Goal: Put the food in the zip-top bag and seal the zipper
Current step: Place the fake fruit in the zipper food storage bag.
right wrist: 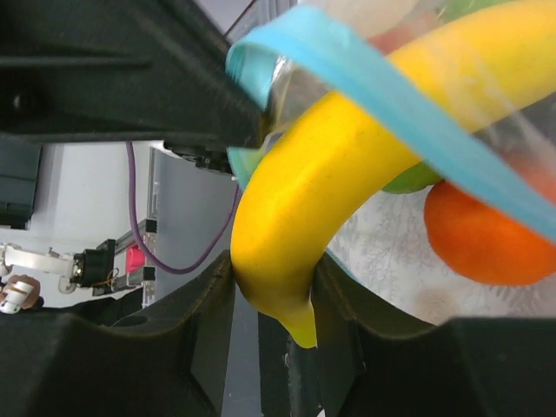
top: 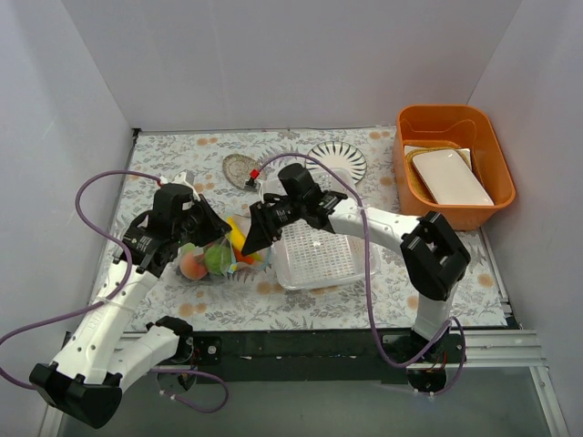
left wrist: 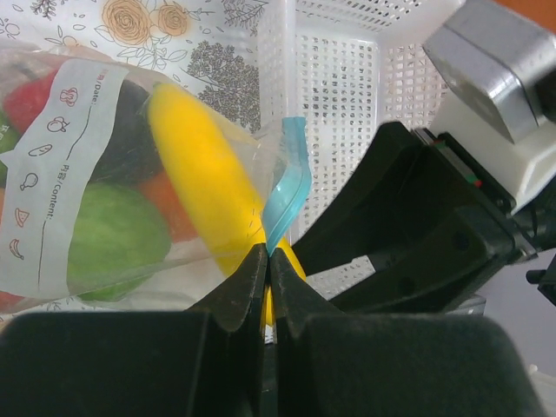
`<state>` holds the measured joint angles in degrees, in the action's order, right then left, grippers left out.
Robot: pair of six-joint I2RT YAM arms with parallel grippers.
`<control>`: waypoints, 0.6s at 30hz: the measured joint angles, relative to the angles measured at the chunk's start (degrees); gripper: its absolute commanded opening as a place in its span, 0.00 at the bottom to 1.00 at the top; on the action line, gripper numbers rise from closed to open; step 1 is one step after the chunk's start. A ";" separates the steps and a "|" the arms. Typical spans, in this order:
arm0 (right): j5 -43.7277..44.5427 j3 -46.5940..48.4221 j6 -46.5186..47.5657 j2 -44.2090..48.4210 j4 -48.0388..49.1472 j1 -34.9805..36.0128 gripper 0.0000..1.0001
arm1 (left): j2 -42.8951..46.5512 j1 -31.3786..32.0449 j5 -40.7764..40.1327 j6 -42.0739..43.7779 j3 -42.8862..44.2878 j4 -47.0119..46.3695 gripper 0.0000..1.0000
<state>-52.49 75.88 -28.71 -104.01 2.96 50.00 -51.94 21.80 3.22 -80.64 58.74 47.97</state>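
The zip-top bag (top: 202, 261) lies on the table's left side with several toy fruits in it: a green ball (left wrist: 113, 239), an orange (right wrist: 486, 234) and a red one. My left gripper (left wrist: 268, 252) is shut on the bag's blue-green zipper (left wrist: 287, 187) at one corner of the mouth. The yellow banana (right wrist: 347, 165) lies half through the open mouth. My right gripper (right wrist: 274, 278) is shut on the banana's outer end. In the top view the left gripper (top: 221, 235) and right gripper (top: 253, 241) meet at the bag's mouth.
A white perforated basket (top: 314, 255) stands right beside the bag, under the right arm. At the back are a striped plate (top: 339, 159) and a small glass dish (top: 239, 168). An orange bin (top: 453, 164) holding white trays sits at the back right.
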 measured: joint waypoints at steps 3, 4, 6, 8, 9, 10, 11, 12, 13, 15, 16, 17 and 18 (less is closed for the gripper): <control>0.81 3.48 1.18 -2.47 -2.32 0.00 0.16 | -0.09 0.00 0.33 0.15 0.00 0.00 0.00; 1.33 4.63 1.68 -3.21 -3.50 0.00 0.16 | -0.09 0.00 0.42 0.24 0.00 0.00 0.00; 2.14 6.45 2.47 -4.33 -5.42 0.00 0.16 | -0.07 0.00 0.48 0.31 0.00 0.00 0.00; 3.34 8.04 3.30 -5.27 -7.08 0.00 0.16 | -0.09 0.00 0.61 0.31 0.00 0.02 0.00; 3.82 8.39 3.56 -5.57 -7.54 0.04 0.16 | -0.09 0.00 0.68 0.33 0.00 0.02 0.00; 4.63 8.72 3.76 -5.84 -7.96 0.13 0.17 | -0.09 0.00 0.72 0.31 0.00 0.02 0.00; 5.25 8.74 3.85 -5.92 -8.09 0.17 0.17 | -0.09 0.00 0.76 0.33 0.00 0.02 0.00; 6.21 8.74 3.85 -5.99 -8.55 0.28 0.17 | -0.09 0.00 0.87 0.33 -0.02 0.02 0.00; 7.10 8.72 3.78 -5.99 -8.76 0.35 0.17 | -0.07 0.00 0.96 0.31 -0.04 0.00 0.00; 8.85 8.68 3.56 -5.99 -8.61 0.68 0.18 | -0.07 0.00 1.14 0.28 -0.22 0.00 0.00; 10.23 8.61 3.45 -5.99 -8.48 1.09 0.18 | -0.07 0.00 1.20 0.28 -0.28 -0.02 0.00; 11.74 8.61 3.41 -5.99 -8.46 1.46 0.19 | -0.07 0.00 1.22 0.28 -0.28 -0.04 0.00; 13.16 8.57 3.39 -5.99 -8.46 1.92 0.19 | -0.07 0.00 1.22 0.28 -0.28 -0.04 0.00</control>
<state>-39.33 84.44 -25.32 -110.00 -5.50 51.92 -52.01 21.80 4.45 -80.36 58.46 47.92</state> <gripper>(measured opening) 0.446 0.014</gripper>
